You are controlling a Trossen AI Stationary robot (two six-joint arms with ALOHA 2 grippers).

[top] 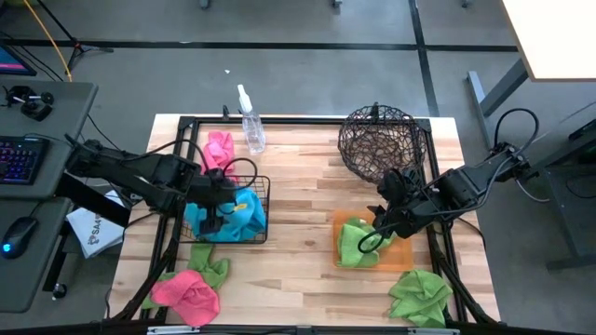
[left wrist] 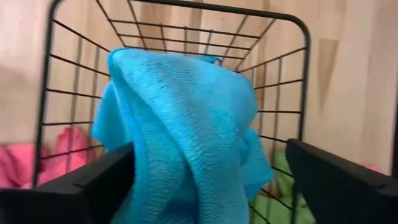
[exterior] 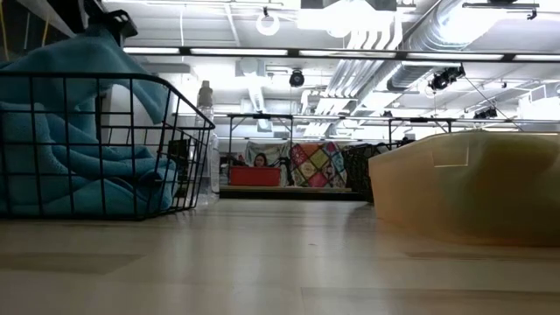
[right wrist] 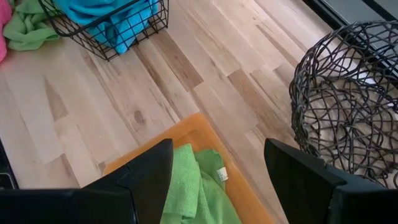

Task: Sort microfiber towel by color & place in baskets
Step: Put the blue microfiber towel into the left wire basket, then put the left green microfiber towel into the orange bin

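Blue towel (left wrist: 186,137) between spread L gripper (left wrist: 208,180) fingers, prob. unpinched; R gripper (right wrist: 217,180) apart over tray (right wrist: 186,127).

Blue towel (left wrist: 186,137) hides the black basket's (left wrist: 273,93) floor.

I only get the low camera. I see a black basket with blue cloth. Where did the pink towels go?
Observer: One pink towel lies on the table behind the black wire basket, another at the front left edge.
Operator: Is green in that orange box?
Observer: Yes, a green towel lies in the orange tray.
Operator: What's the left arm doing?
Observer: The left gripper is over the basket, fingers open on either side of the blue towel.
Operator: And the round basket?
Observer: The woven bowl basket holds no towel.
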